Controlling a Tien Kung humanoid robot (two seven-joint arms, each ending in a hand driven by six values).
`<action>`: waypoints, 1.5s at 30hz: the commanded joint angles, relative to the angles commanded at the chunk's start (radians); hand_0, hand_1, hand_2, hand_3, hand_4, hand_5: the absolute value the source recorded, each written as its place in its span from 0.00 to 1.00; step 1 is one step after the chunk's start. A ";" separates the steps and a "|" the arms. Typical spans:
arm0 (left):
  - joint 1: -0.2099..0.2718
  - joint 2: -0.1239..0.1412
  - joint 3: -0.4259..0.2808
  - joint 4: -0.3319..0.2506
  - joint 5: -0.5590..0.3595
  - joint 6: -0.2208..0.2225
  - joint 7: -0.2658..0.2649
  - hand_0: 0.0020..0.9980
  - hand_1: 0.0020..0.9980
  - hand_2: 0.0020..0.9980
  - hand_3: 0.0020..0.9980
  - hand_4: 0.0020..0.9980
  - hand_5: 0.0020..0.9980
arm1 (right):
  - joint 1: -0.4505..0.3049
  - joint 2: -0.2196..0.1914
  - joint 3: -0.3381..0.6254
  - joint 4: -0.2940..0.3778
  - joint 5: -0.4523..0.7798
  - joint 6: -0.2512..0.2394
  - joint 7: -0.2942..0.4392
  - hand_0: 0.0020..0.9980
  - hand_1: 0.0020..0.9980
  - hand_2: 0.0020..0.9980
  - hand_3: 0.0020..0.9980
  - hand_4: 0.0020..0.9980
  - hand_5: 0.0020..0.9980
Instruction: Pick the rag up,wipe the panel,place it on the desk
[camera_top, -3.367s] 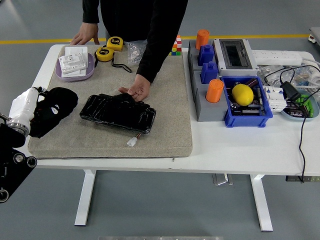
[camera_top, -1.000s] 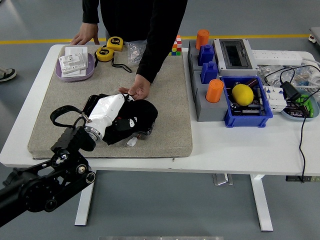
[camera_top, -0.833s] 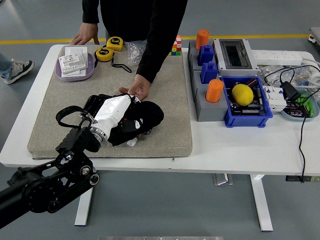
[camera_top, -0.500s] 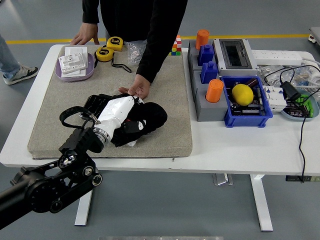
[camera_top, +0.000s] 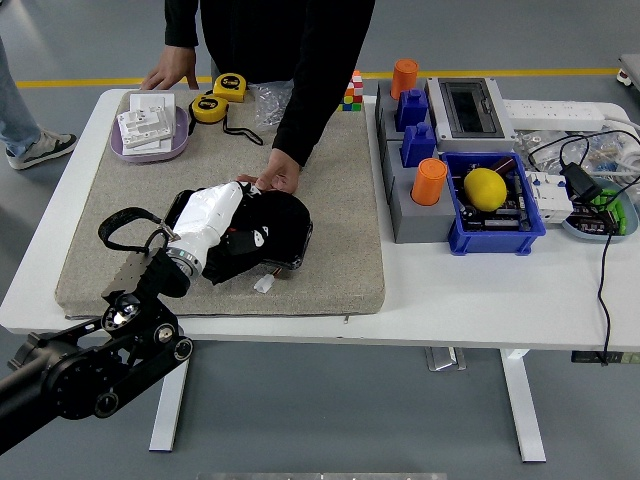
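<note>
My left hand (camera_top: 240, 222), white on a black arm, is shut on the black rag (camera_top: 268, 228) and presses it on top of the glossy black panel (camera_top: 296, 250), which lies on the grey mat (camera_top: 330, 200). The rag hides most of the panel; a white connector (camera_top: 263, 285) sticks out at its near edge. A person at the far side holds the panel's far edge with one hand (camera_top: 278, 174) and rests the other hand (camera_top: 168, 72) on the table. My right arm is out of view.
A purple tray (camera_top: 150, 148) of white parts and yellow tape measures (camera_top: 220, 97) sit at the back left. Grey and blue holders with orange cylinders (camera_top: 428, 180), a blue bin (camera_top: 495, 228) with a yellow ball, a breaker box (camera_top: 468, 108) and cables fill the right side.
My left hand carried the rag from the mat's left edge onto the panel, swept it right, and has now drawn it back left. The person's hand stays on the panel.
</note>
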 joint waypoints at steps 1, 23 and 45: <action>0.001 0.000 0.000 0.004 0.002 0.003 0.000 0.29 0.23 0.62 0.53 0.34 0.02 | -0.001 0.001 0.001 0.000 -0.001 0.001 -0.001 0.74 0.66 0.70 0.61 1.00 0.54; 0.037 0.033 -0.070 0.062 0.044 0.025 -0.001 0.28 0.22 0.60 0.52 0.33 0.03 | -0.010 0.007 0.005 -0.006 -0.001 0.004 -0.005 0.74 0.66 0.70 0.61 1.00 0.55; 0.065 0.038 -0.201 0.130 0.102 0.055 0.018 0.27 0.22 0.59 0.51 0.31 0.01 | -0.011 0.008 0.013 -0.006 -0.004 0.010 -0.009 0.74 0.66 0.70 0.61 1.00 0.55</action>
